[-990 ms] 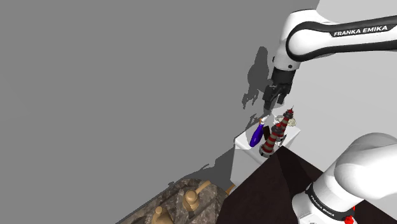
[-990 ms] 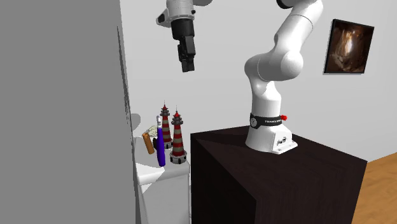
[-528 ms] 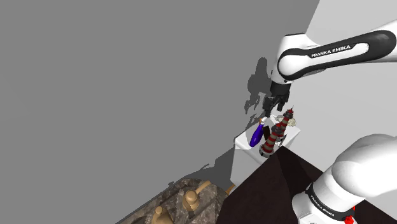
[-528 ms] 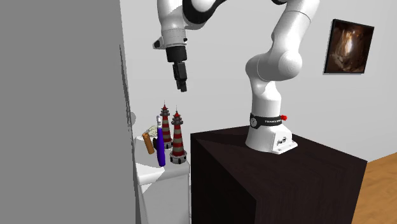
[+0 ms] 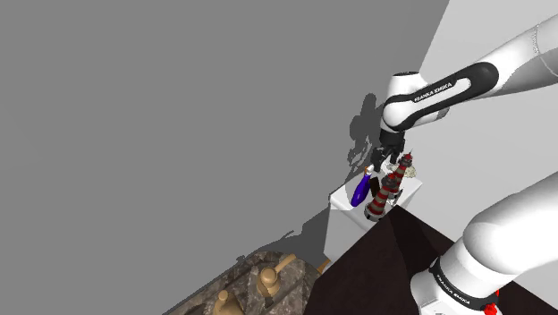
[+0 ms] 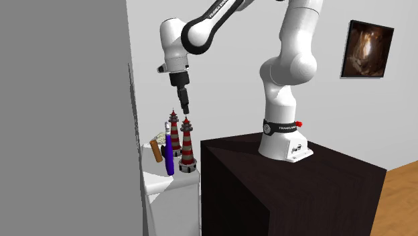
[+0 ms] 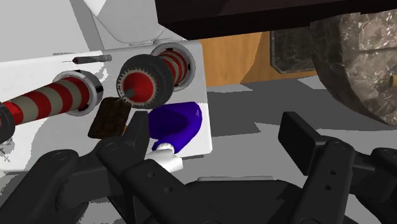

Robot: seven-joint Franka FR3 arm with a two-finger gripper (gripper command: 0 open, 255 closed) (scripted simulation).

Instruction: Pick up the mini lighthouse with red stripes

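Hand (image 6: 185, 111) open and empty; lighthouse (image 6: 187, 144) just below it, twin (image 6: 173, 132) close beside; I could knock either over coming down.

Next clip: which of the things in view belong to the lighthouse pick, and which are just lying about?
In the job:
- gripper, fingers open
- nearer striped lighthouse
- farther striped lighthouse (either may be the one meant)

Lying about:
- blue bottle
- brown object
- white cabinet under them
- framed picture
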